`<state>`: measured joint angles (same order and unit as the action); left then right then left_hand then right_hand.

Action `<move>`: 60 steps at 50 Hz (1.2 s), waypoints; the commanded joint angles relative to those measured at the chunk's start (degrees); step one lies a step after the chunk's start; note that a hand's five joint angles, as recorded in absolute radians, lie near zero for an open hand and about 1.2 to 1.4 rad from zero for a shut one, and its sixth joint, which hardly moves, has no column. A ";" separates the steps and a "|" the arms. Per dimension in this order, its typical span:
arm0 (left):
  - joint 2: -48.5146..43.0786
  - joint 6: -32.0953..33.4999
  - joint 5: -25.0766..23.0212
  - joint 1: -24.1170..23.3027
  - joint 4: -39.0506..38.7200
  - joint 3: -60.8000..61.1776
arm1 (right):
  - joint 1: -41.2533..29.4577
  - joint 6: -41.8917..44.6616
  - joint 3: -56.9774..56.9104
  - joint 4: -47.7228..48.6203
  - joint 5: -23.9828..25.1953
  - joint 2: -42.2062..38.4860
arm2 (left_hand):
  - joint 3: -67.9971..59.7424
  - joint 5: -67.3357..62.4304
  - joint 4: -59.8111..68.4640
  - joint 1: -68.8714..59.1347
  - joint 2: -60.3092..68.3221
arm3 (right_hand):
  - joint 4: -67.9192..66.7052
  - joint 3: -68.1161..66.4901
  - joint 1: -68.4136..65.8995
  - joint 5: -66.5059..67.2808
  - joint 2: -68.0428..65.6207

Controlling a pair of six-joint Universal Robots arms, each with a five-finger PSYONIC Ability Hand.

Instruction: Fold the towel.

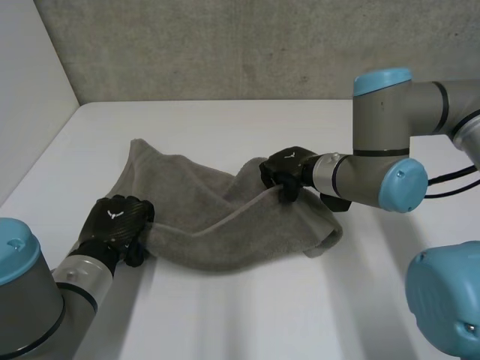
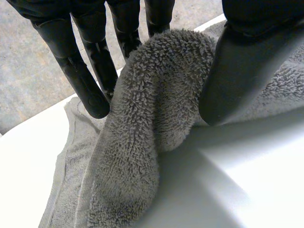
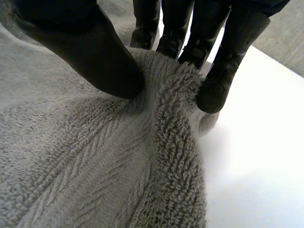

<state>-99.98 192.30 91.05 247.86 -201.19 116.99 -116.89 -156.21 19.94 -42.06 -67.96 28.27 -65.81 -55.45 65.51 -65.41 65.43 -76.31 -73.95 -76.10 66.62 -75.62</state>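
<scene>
Worktop (image 1: 247,315): white, smooth and matt, filling the lower and middle parts of the frame. Its far edge runs straight across the upper third. Back wall (image 1: 225,45): grey, rough and speckled like concrete, spanning the top of the frame and meeting the worktop along that edge. Side panel (image 1: 30,82): plain white, upright, in the upper left. Its foot slants from the worktop's far left corner down toward the left border.

Bright, even light leaves a soft shadow beneath the towel (image 1: 195,217).
</scene>
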 commanded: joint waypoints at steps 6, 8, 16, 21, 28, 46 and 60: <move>-2.15 0.00 0.09 0.70 -0.79 -1.76 | 2.80 1.16 17.82 3.20 1.42 9.94 | 14.21 13.86 -13.91 13.82 -13.84 | -3.69 -6.05 -3.90 3.38 -4.38; -3.72 0.09 0.09 0.87 -1.31 -2.55 | 3.69 1.78 21.37 4.35 1.78 12.25 | 24.76 24.40 -24.46 24.36 -24.38 | -3.69 -6.05 -3.90 3.38 -4.38; -7.32 0.09 0.09 1.92 -1.75 -5.28 | 10.81 1.08 41.58 15.16 5.29 27.10 | 40.62 40.26 -40.31 40.22 -40.24 | -3.69 -6.05 -3.90 3.38 -4.38; -9.08 0.00 0.09 2.98 -1.84 -6.50 | 14.59 1.08 56.17 23.42 6.17 37.82 | 41.13 40.77 -40.83 40.73 -40.75 | -3.69 -6.05 -3.90 3.38 -4.38; -11.46 0.09 0.18 3.25 -1.84 -8.36 | 20.11 1.17 74.16 35.62 7.84 48.71 | 40.79 40.43 -40.49 40.39 -40.42 | -3.69 -6.05 -3.90 3.38 -4.38; -11.47 4.20 0.00 7.90 -1.05 -4.67 | 25.40 -0.59 83.07 44.43 7.05 50.48 | 34.92 34.56 -34.62 34.52 -34.54 | -3.69 -6.05 -3.90 3.38 -4.38; -9.09 7.74 -4.82 12.13 -0.96 1.49 | 27.07 -5.51 83.42 45.48 7.05 49.86 | 1.47 1.11 -1.16 1.07 -1.09 | -3.69 -6.05 -3.90 3.38 -4.38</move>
<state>-109.87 200.24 89.41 259.13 -202.07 116.66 -89.78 -161.56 103.16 3.49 -60.95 78.25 -56.74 -45.61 56.88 -56.50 56.70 -77.03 -74.55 -76.12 66.63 -75.71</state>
